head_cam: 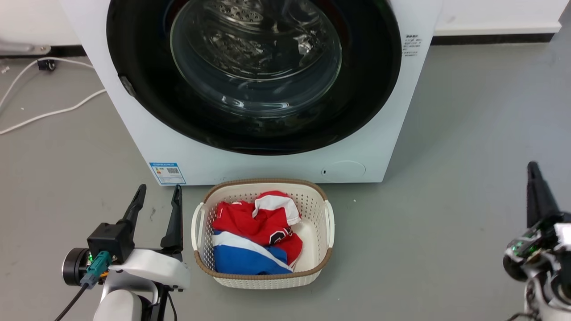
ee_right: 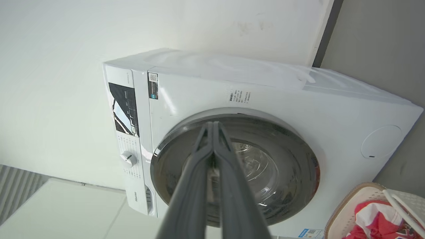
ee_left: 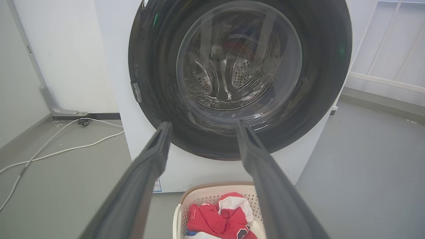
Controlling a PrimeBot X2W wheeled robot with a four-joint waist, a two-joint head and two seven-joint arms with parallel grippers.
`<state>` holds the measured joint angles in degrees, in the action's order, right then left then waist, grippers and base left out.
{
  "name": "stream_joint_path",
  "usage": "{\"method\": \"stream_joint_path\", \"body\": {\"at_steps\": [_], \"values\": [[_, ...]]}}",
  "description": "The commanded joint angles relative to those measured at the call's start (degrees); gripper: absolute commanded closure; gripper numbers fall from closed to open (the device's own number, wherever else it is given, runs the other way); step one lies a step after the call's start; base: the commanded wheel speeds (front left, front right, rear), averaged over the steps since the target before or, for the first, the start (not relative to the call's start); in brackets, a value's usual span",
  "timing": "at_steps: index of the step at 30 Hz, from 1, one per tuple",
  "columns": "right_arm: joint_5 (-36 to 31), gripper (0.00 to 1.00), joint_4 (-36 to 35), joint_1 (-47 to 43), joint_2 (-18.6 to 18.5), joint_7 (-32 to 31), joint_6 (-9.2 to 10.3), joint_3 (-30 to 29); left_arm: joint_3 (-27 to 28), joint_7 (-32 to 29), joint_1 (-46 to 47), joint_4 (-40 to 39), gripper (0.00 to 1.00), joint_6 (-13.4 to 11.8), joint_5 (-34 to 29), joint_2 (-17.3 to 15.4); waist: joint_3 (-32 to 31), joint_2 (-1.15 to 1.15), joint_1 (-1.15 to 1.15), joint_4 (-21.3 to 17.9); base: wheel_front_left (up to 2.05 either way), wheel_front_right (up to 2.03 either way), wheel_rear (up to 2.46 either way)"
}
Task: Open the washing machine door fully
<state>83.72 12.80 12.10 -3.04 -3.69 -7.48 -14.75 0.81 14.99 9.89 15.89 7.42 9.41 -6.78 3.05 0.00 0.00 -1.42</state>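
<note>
Head view: the left gripper [head_cam: 159, 189] hovers above the grey floor [head_cam: 446, 156] with its two dark fingers spread apart and nothing between them. Just to its right sits a cream basket [head_cam: 263, 183] of red, white and blue clothes [head_cam: 254, 227]. Ahead of the fingertips and well apart from them, the washing machine door [head_cam: 366, 89] lies flush against the white washing machine [head_cam: 134, 129]. The right gripper [head_cam: 532, 167] hangs far off to the basket's other side, showing as a single dark spike, touching nothing.

Left wrist view: the left gripper's fingers [ee_left: 156, 149] stand wide apart and empty. The door's glass bowl [ee_left: 239, 66] fills the gap beyond their tips. A small grey tab [ee_left: 136, 92] sits on the door's rim, up and to the left of the left fingertip. White cables [ee_left: 66, 149] trail over the floor further left. The basket lies below, between the fingers.

Right wrist view: the right gripper's fingers [ee_right: 199, 186] are pressed together, tips meeting, gripping nothing. They point at the closed door, clear of it. A white knob [ee_right: 128, 158] sits off to the left of the fingers.
</note>
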Motion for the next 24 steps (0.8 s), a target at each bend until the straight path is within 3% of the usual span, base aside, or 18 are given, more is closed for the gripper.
{"method": "stream_joint_path", "body": {"at_steps": [1,6,11,19,24], "values": [[1.4,1.00,0.8,1.7,-0.4,-0.8,-0.02,-0.6,0.0,0.3,0.7,-0.3,0.00,0.1,0.2,-0.1,0.8,0.00,0.00,0.2,0.00,0.00,0.00],[8.7,1.00,10.1,10.9,-4.3,-5.8,-0.02,-4.3,-0.6,0.3,2.1,-1.7,0.00,0.1,0.6,-0.6,4.1,0.00,0.00,0.7,0.00,0.00,0.00],[12.8,1.00,19.4,22.5,-10.1,-10.7,-0.02,-3.9,-1.4,0.3,3.9,-2.9,0.00,0.1,1.4,-1.1,7.7,0.00,0.00,1.7,0.00,0.00,0.00],[10.4,1.00,32.0,40.4,-19.9,-18.8,-0.02,3.7,-2.9,0.3,6.8,-4.6,0.00,0.1,2.4,-1.6,12.8,0.00,0.00,4.0,0.00,0.00,0.00],[6.2,1.00,37.8,51.3,-22.0,-24.4,-0.02,10.4,-3.4,0.3,8.0,-5.8,0.00,0.1,2.4,-1.7,15.6,0.00,0.00,4.7,0.00,0.00,0.00]]}}
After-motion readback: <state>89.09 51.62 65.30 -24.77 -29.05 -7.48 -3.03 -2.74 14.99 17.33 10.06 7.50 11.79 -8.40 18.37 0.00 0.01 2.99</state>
